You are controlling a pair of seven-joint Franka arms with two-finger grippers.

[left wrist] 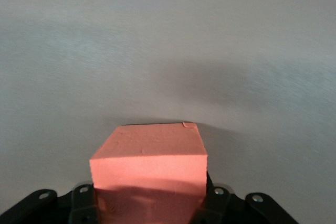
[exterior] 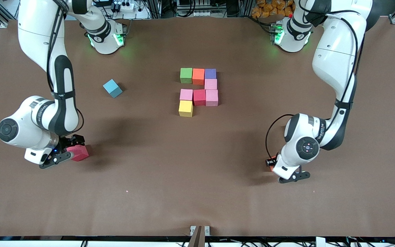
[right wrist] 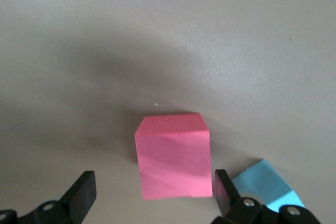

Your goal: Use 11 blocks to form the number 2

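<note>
Meanwhile, left gripper point(left wrist: 149, 211) clamped a matte orange cube point(left wrist: 149, 169) at its table end | right gripper point(right wrist: 152, 192) gaped above a red cube point(right wrist: 173, 156) | eight blocks point(exterior: 199, 91) sat mid-table.

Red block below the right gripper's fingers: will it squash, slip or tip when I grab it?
The red block looks like grainy matte foam, so it probably gives slightly under the right gripper and weighs little. That matte skin should resist slipping. Flat-sided and resting on the table, it seems unlikely to roll or tip.
</note>
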